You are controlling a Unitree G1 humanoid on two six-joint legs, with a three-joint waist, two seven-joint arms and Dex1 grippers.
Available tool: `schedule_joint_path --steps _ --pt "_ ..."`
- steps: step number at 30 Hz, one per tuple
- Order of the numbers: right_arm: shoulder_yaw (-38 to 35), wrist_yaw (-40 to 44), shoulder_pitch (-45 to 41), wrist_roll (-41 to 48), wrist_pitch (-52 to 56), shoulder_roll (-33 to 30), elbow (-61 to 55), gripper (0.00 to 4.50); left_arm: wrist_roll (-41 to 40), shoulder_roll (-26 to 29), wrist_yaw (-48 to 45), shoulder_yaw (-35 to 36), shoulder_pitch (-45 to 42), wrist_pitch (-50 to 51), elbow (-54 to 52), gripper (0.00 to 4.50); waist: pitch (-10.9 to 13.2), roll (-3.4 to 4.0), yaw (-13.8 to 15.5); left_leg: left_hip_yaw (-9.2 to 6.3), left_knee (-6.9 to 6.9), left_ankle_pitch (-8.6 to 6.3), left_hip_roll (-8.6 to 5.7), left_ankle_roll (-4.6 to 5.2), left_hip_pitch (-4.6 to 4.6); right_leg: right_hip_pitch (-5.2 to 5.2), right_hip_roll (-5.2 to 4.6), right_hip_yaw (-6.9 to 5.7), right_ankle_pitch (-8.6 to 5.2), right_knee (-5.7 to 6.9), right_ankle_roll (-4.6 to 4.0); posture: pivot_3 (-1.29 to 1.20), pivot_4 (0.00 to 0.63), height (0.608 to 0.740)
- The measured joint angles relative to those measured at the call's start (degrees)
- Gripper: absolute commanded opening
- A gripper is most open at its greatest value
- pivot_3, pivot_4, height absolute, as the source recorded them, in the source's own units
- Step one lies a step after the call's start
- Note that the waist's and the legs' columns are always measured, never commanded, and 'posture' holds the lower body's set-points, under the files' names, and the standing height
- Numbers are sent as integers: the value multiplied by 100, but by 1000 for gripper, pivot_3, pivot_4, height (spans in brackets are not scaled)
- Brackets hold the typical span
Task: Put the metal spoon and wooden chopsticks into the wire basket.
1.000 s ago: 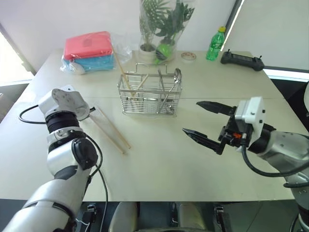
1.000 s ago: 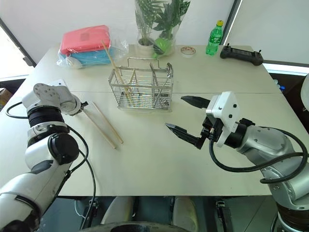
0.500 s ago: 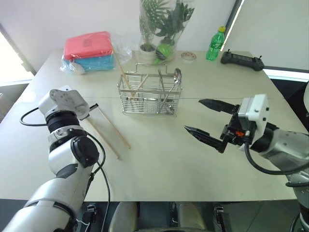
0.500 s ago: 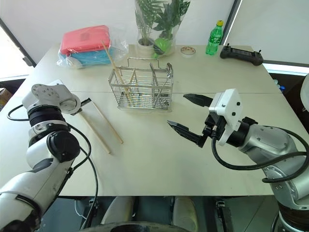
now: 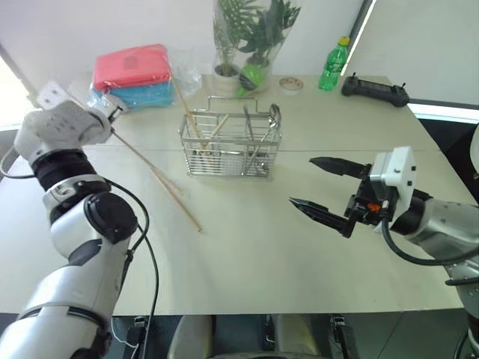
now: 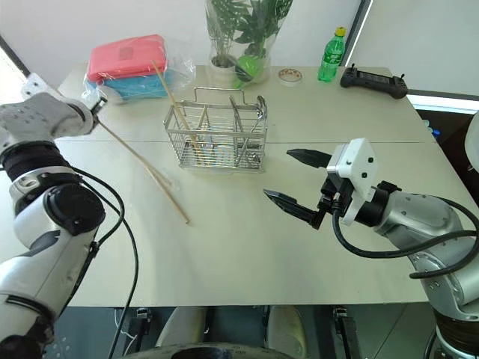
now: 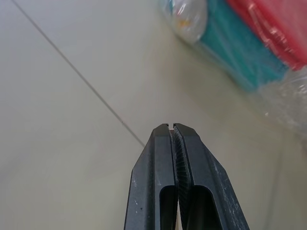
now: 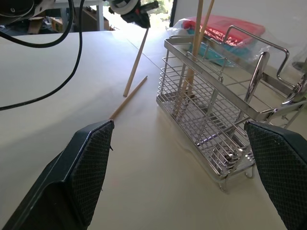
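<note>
My left gripper (image 5: 114, 114) is raised over the table's far left, shut on the upper end of one of the wooden chopsticks (image 5: 137, 152). This stick slants down to the tabletop. The other (image 5: 179, 203) lies flat on the table (image 5: 247, 247) in front of the wire basket (image 5: 230, 146). The basket holds the metal spoon (image 5: 274, 117), bowl up at its right end, and more wooden sticks (image 5: 191, 116) lean in its left compartment. My right gripper (image 5: 301, 180) hovers open and empty to the right of the basket. The held stick (image 8: 135, 62) also shows in the right wrist view.
At the back of the table are red and teal packs in plastic (image 5: 133, 75), a plant in a clear vase (image 5: 251, 45), a tape roll (image 5: 291, 85), a green bottle (image 5: 332, 66) and a black controller (image 5: 376, 91).
My left gripper has risen up and to the left, lifting one end of a chopstick off the table. The other chopstick stayed lying. The right gripper has not moved.
</note>
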Motion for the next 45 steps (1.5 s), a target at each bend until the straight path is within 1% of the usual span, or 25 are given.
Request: schedule_joint_path --steps 3,6,8,12,16,17,19,23,26,29,32,37,45 --pt "0 9 -2 8 6 0 39 4500 -1 276 -603 -405 8 -340 -3 13 0 -1 0 1 3 1 0 -1 0 1 0 0 0 -1 -1 0 150 703" --pt "-11 8 -5 11 14 1 112 4500 36 669 -1645 -917 -1 -1200 -87 13 2 -1 -3 3 3 1 1 -2 0 0 0 1 0 -2 -4 0 150 703" --pt "-12 -3 -5 13 18 2 122 4500 -96 719 -2252 -982 -94 -1710 -258 13 2 -1 12 3 3 1 1 -2 -2 1 0 1 -1 -3 -5 0 150 703" --pt "-17 -58 -8 66 57 14 119 4500 -713 630 -3071 -938 -374 -2285 -777 13 2 -3 17 2 7 1 0 -1 -6 5 -2 1 0 -11 -5 0 150 703" --pt "-53 -178 4 159 172 40 113 4500 -1551 251 -3458 -931 -522 -2131 -1542 13 1 -2 5 0 8 1 1 0 -3 8 -2 1 1 -6 -3 0 150 703" --pt "-69 -207 9 175 188 41 109 4500 -1680 152 -3543 -994 -503 -2053 -1755 13 1 -2 6 -1 8 1 1 0 -3 8 -1 1 1 -4 -3 0 150 703" --pt "-157 -248 37 191 220 41 66 4500 -1840 30 -3798 -1392 -398 -1929 -2291 13 1 -2 2 -1 9 1 1 0 -1 8 -1 1 1 -1 -3 0 150 703" --pt "-249 -356 109 277 269 45 -28 4500 -1661 4 -4383 -2323 -50 -2028 -2930 13 -3 6 -2 1 8 2 1 1 5 11 2 3 0 -1 -6 0 150 703" --pt "-320 -458 124 339 274 83 -49 4500 -1268 -7 -4802 -2990 129 -2348 -2985 13 -2 8 4 1 11 2 2 3 5 12 3 3 -8 -1 -30 0 150 703" --pt "-431 -582 224 414 280 99 -72 4500 -825 -17 -5164 -3490 186 -2821 -2901 13 -2 8 5 1 13 2 2 4 1 12 3 4 -9 -5 -33 0 150 703" --pt "-489 -674 327 501 283 99 -169 4500 -585 -77 -5364 -3686 189 -3170 -2792 13 -2 9 5 1 10 0 2 8 0 11 3 5 -9 -6 -32 0 150 703" --pt "-637 -849 429 649 305 99 -304 4500 -346 -282 -5403 -3679 259 -3557 -2375 13 -2 10 6 1 14 -1 2 12 -1 12 3 4 -7 -6 -29 0 150 703" --pt "-645 -994 454 781 388 90 -360 4500 -203 -440 -5292 -3656 549 -3773 -1923 13 -2 10 4 0 16 -1 2 13 -1 12 3 4 -2 -3 -21 0 150 703"
